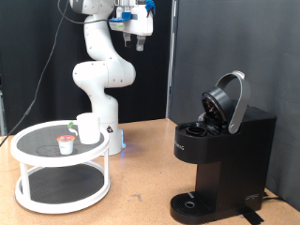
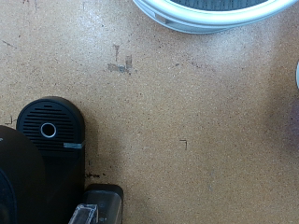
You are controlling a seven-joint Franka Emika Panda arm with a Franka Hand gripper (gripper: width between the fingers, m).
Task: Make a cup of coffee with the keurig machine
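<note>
From the exterior view, the gripper hangs high in the upper middle of the frame, well above everything on the table, with nothing between its fingers; it is too small here for me to tell how wide it stands. The coffee machine sits at the lower right with its domed lid tipped up and open, and its round drip tray at the base looks bare. The cup stands on the top shelf of a white two-tier round stand at the lower left, with a small white pod with an orange-red lid just beside it. Cup and machine are well apart. I judge the work to be at its very start: lid already up, pod and cup untouched. Any pick from the stand calls for a long descent to the left, minding the stand's raised rim. Open table lies between stand and machine, so there is room to travel.

In the wrist view the fingers do not show. The machine's drip tray sits at the lower left of the picture, the stand's white rim curves along the upper edge, and bare wood fills the middle.
</note>
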